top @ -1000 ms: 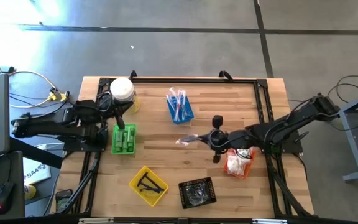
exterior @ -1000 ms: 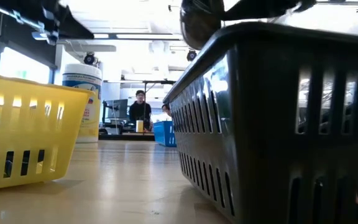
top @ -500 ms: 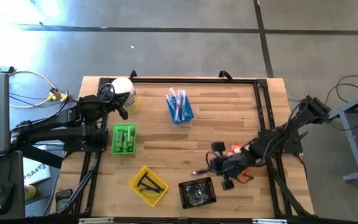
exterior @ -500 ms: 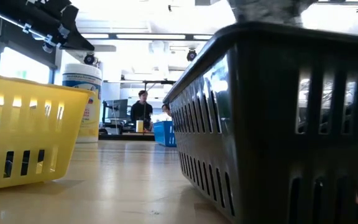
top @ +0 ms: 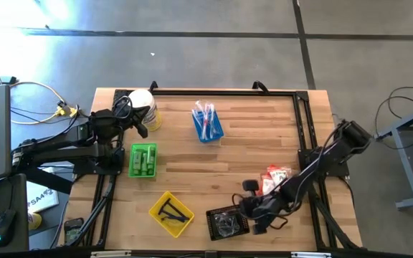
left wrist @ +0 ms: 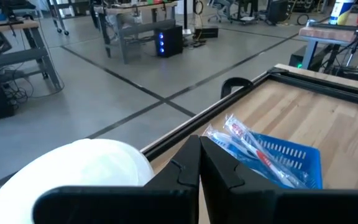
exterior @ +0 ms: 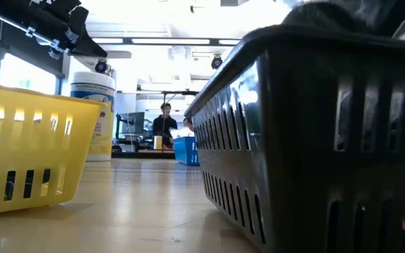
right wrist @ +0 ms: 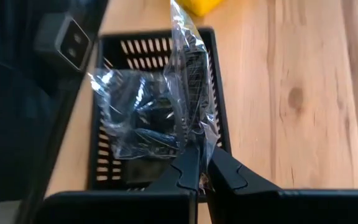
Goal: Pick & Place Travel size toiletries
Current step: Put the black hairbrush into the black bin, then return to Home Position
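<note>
- The wooden table point(top: 192, 165) carries four small trays and a white tub point(top: 141, 103) at the left rear, beside the left gripper point(top: 143, 131), whose fingers are pressed together on nothing.
- The blue tray point(top: 208, 123) holds wrapped toothbrushes point(left wrist: 248, 142); the green tray point(top: 143, 160) holds green bottles.
- The right gripper point(right wrist: 197, 163) pinches a clear wrapper point(right wrist: 188, 93) over the black tray point(right wrist: 104, 168), above its wrapped dark bits point(right wrist: 135, 118).

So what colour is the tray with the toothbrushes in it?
Blue; the tray shows best in the high view.
</note>
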Motion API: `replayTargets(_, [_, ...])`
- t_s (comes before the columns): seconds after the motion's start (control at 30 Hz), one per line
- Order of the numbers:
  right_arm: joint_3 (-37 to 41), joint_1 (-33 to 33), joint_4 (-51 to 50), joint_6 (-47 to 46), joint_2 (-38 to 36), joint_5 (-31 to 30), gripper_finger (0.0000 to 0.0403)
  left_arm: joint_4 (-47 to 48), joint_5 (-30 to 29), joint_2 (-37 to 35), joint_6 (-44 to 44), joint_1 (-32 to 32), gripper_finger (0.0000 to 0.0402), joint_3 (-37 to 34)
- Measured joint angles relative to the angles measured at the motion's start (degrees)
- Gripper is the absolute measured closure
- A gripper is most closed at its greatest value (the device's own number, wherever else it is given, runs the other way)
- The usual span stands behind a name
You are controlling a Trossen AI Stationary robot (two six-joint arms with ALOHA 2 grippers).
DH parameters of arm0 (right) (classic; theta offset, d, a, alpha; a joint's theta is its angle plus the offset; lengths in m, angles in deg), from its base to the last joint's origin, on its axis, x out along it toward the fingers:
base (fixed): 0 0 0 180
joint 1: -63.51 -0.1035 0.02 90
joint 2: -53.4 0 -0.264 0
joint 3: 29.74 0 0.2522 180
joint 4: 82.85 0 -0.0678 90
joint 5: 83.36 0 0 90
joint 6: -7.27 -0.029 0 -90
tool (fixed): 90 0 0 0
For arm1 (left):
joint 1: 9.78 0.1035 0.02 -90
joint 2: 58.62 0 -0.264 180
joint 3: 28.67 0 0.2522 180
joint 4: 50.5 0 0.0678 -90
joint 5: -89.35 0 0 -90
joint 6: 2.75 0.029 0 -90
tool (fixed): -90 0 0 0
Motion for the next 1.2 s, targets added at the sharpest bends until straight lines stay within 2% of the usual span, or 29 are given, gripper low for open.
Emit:
replayTargets(0.27, [0.0,0.36,0.7,-0.44,2.18,2.86,0.0398,0.04,1.56,0.0,0.0,-0.11,0.0401,0.0])
replayTargets(0.37, [0.0,0.38,2.33,-0.16,2.18,4.16,0.0385,0.04,1.6,0.0,0.0,-0.11,0.0401,0.0])
replayTargets(0.73, [0.0,1.54,2.98,3.16,1.87,8.83,0.023,0.2,1.6,0.0,0.06,-0.11,0.0401,0.02])
replayTargets(0.83, [0.0,2.29,2.92,3.88,0.49,10.18,0.0206,0.99,1.57,0.0,0.78,-0.11,0.0401,0.04])
replayTargets(0.97, [0.0,2.93,1.29,4.68,-3.04,10.95,0.0195,1.87,1.85,0.0,2.55,-0.11,0.0401,0.04])
replayTargets(1.13, [0.0,3.07,1.09,11.37,-10.59,10.5,0.0206,2.65,13.04,-0.02,10.65,-0.13,0.0401,0.07])
replayTargets(1.2, [0.0,3.05,1.13,16.16,-14.29,8.06,0.0217,2.51,18.48,0.0,13.42,-0.13,0.0401,0.07])
